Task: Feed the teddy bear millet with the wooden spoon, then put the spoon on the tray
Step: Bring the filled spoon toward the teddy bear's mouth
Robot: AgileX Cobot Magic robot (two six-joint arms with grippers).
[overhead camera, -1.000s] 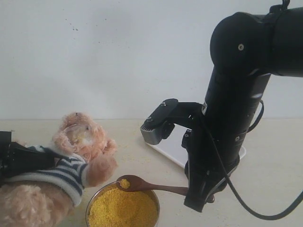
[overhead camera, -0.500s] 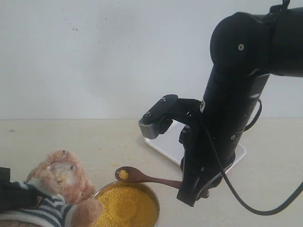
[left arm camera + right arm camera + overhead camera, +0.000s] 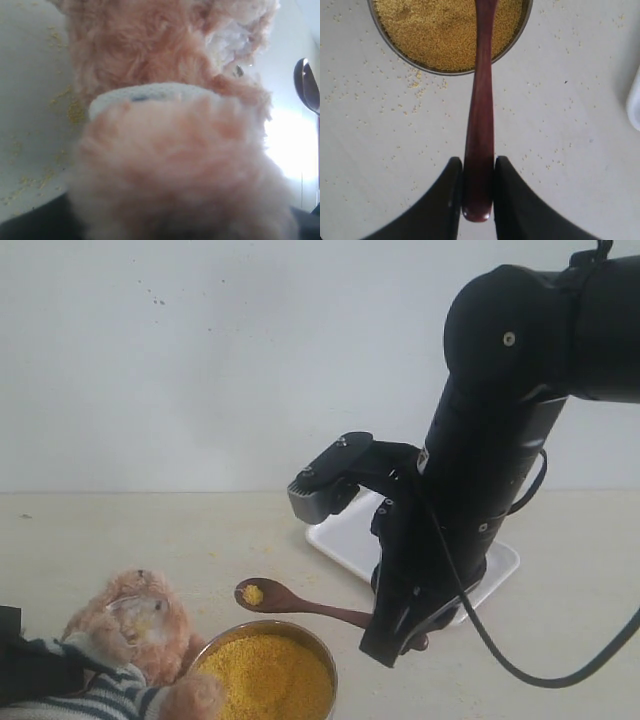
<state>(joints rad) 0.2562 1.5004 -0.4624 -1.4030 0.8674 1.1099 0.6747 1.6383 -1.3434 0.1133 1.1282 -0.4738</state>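
The teddy bear lies low at the front left, face up, with its striped shirt in my left gripper, which is shut on its body. In the left wrist view the teddy bear fills the middle of the frame and partly hides the jaws. My right gripper is shut on the handle end of the wooden spoon. The spoon's bowl carries a little millet and hovers just above and behind the metal bowl's heap of millet, right of the bear's head. The wooden spoon points from my right gripper over the bowl.
The white tray lies behind the right arm, partly hidden by it; its edge shows in the right wrist view. Loose grains are scattered on the beige table beside the metal bowl. A white wall stands behind.
The left gripper has lowered the teddy bear down and to the left. The right gripper has lifted the spoon slightly and shifted it left, with a bit of millet still in it.
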